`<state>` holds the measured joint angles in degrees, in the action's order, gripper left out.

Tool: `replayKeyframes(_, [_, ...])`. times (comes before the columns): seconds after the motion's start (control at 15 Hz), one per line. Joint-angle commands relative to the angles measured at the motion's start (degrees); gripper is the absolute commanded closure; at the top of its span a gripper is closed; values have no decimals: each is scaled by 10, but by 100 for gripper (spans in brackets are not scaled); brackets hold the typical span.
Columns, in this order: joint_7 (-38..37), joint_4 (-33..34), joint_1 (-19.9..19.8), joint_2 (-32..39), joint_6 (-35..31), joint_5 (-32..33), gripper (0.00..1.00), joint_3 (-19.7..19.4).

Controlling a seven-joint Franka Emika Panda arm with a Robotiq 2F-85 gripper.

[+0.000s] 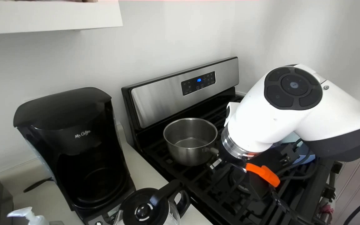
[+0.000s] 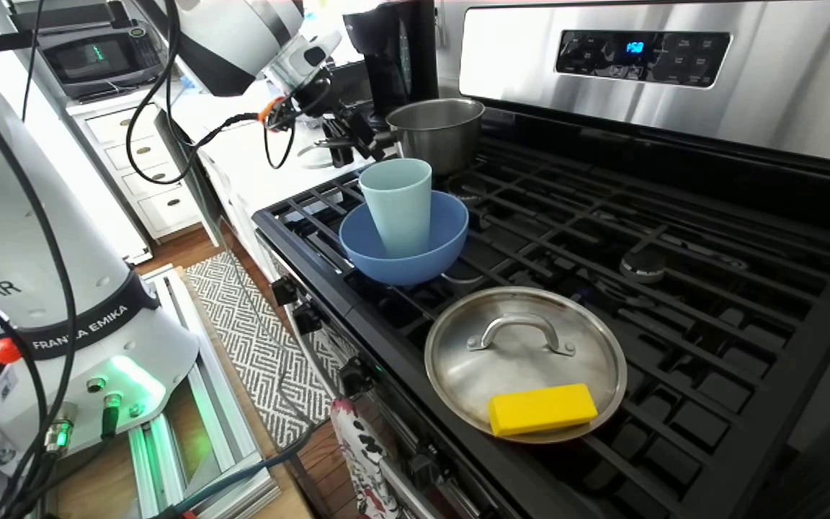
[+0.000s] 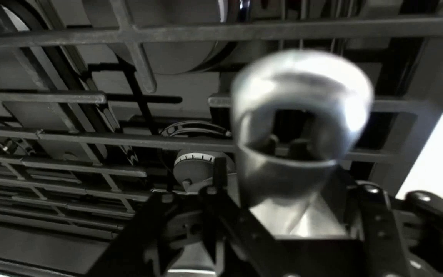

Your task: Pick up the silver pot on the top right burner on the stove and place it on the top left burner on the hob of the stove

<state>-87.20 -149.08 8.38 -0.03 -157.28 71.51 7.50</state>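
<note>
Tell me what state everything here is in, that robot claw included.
Silver pot: upright, uncovered, empty; lifted or resting, I can't tell.
Claw, or gripper: straddles the pot handle; clamped or not, unclear.
Steel lid: off the pot, top side up.
Yellow block: lying on the lid.
Blue bowl: upright.
Pale cup: mouth up, in the bowl.
Stove display: lit blue.
Carafe: lidded, outside the coffee maker.
Microwave: closed, digits lit.
White drawers: shut.

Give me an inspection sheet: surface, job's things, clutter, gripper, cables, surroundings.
Surface: stove with black grates.
Job's things: pot near the back panel, toward the coffee maker; contact with the grates unclear.
Clutter: blue bowl holding a pale cup; lid with a yellow block on it.
Gripper: seems to straddle the pot's handle; clamping unclear.
Cables: dark ones loop beside the arm.
Surroundings: counter with jug; microwave; rug.
</note>
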Motion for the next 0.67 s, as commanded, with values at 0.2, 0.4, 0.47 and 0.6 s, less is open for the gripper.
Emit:
replayKeyframes(0.2, [9,-62,44,-98,40,-147,0,44])
replayKeyframes(0.4, [-46,-95,66,-186,74,-132,0,70])
replayKeyframes(0.47, [-69,-106,67,-216,88,-128,0,88])
replayKeyframes(0.6, [-106,-128,80,-275,113,-125,0,113])
